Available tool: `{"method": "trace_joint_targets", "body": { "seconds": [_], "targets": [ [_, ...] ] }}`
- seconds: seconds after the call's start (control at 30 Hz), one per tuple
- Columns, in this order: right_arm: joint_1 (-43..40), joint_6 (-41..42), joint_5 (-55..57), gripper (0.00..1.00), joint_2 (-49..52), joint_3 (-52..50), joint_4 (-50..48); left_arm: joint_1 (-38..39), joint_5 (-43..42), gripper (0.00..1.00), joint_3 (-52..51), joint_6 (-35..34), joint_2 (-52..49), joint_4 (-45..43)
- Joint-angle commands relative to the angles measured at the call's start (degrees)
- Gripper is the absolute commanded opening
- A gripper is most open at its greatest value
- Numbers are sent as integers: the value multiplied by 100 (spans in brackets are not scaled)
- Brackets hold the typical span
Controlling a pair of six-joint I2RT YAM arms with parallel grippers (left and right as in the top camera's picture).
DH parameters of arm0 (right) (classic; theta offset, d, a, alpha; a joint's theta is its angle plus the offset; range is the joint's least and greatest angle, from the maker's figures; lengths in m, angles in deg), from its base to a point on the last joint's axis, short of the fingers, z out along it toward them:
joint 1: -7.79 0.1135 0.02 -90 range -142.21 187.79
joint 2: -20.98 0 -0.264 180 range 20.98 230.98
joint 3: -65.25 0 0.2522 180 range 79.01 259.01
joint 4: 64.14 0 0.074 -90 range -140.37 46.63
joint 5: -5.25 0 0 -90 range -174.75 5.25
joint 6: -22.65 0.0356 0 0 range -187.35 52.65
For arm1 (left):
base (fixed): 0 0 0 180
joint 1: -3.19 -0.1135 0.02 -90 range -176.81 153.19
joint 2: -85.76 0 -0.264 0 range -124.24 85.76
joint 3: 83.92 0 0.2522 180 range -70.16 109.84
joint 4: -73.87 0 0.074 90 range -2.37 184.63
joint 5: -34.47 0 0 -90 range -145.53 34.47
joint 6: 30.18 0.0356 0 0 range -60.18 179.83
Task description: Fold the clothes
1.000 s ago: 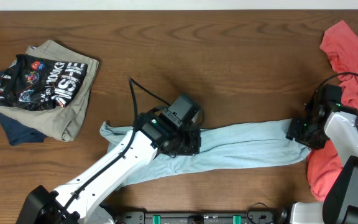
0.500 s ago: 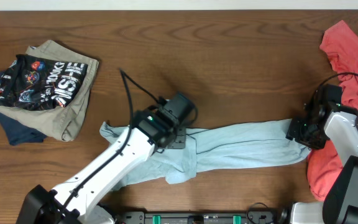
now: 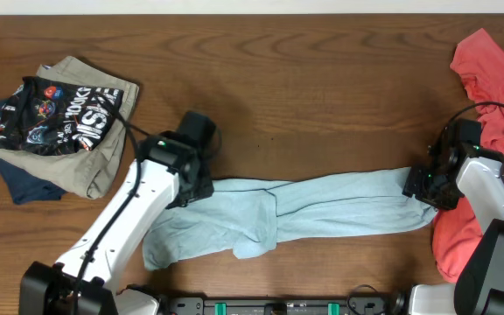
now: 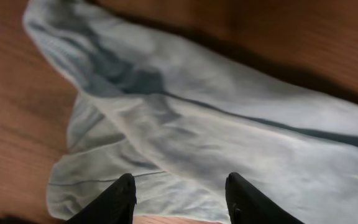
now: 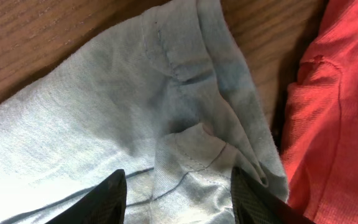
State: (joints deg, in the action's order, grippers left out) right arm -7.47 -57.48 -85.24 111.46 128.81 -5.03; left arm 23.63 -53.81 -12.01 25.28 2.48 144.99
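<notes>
The pale blue T-shirt (image 3: pixel 322 206) lies bunched into a long band across the near half of the table (image 3: pixel 322 79), running from about 7 o'clock to 4 o'clock in the overhead view. Its shape is hard to read: sleeves and collar are lost in the folds, and the left arm covers part of its 7 o'clock end. The left gripper (image 4: pixel 180 199) hangs over that end with its fingers spread and nothing between them. Only the tips show at the bottom of the left wrist view, and the cloth below is blurred. The right gripper (image 5: pixel 178 199) sits at the shirt's 4 o'clock end, its fingers apart with a hump of hemmed cloth rising between them. The tips are in view and stand apart, so they do not pinch the fabric. A red garment (image 3: pixel 497 70) at 3 o'clock runs off the right edge and passes under the right arm. At 10 o'clock a black garment with white lettering (image 3: pixel 59 114) tops a khaki one (image 3: pixel 94 166), which hides most of a dark blue piece (image 3: pixel 20 188).
</notes>
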Motion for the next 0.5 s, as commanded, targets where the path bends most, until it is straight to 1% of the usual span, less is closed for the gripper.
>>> {"method": "trace_joint_targets", "body": {
  "seconds": [0.0,0.17,0.27,0.33,0.37,0.4,0.43,0.47],
  "targets": [
    [-44,39,0,52,-13,-20,9,-221,28,49,-319,-72,-74,-63],
    [-44,39,0,52,-13,-20,9,-579,31,48,-815,-70,-74,-549],
    [-44,39,-2,53,-13,-20,11,-743,28,43,-1010,-68,-74,-752],
    [-44,39,0,53,-13,-20,15,-850,48,36,-1132,-68,-74,-903],
    [-44,37,-2,52,-13,-20,20,-907,61,30,-1193,-66,-74,-1003],
    [-44,39,0,52,-13,-20,26,-953,76,21,-1246,-66,-74,-1084],
    [-44,39,-2,52,-13,-20,28,-1003,70,19,-1311,-68,-74,-1204],
    [-44,39,-2,52,-13,-20,28,-1032,68,14,-1364,-68,-74,-1292]
  ]
}}
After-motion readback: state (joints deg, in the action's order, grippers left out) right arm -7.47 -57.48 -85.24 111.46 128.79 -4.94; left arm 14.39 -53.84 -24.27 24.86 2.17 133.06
